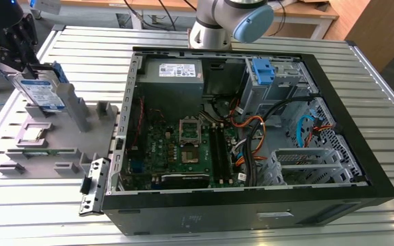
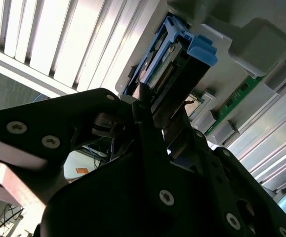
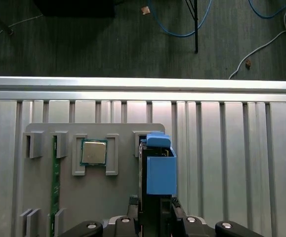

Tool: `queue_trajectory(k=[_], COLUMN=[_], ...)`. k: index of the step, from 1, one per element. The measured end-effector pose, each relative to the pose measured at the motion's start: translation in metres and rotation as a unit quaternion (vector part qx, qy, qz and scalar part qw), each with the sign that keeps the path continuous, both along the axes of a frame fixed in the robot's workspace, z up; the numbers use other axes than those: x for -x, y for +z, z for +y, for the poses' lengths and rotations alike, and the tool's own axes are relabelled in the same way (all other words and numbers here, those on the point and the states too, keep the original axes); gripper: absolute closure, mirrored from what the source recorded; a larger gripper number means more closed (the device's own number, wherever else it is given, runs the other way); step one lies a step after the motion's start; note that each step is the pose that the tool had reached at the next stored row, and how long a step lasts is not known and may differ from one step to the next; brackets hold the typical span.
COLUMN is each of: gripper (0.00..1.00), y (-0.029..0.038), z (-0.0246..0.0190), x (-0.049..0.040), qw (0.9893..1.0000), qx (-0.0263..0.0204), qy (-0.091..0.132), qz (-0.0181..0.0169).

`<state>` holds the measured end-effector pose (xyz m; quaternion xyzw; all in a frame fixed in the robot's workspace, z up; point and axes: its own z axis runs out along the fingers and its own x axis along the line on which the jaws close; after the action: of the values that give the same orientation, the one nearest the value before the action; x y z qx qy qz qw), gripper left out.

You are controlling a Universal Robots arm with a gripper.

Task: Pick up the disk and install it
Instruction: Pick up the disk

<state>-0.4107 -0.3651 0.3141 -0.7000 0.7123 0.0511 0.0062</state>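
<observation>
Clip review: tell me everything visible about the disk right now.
The disk is a flat silver drive with a white-and-blue label, framed by blue plastic rails. It stands on edge, slightly tilted, at the grey parts holder on the exterior view's left, outside the computer case. The pincer grips its upper end. Contact with the holder is unclear.

The counter [image 1: 39, 215] was a ribbed aluminium surface of long parallel slats. A grey slotted fixture plate [image 1: 60, 138] lay flat on it toward the exterior view's left. An open black computer case [image 1: 204, 215] lay just beside the plate. A small metal bracket [image 1: 93, 187] sat against the case's corner.
</observation>
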Motion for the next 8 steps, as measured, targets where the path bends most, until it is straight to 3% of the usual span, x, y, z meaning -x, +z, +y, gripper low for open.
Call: queue_trajectory(k=[8], gripper=[0.65], y=[-0.0002], z=[0.0], x=[0.0], qw=[1.0], qx=[0.0001], qy=[0.0], qz=[0.0])
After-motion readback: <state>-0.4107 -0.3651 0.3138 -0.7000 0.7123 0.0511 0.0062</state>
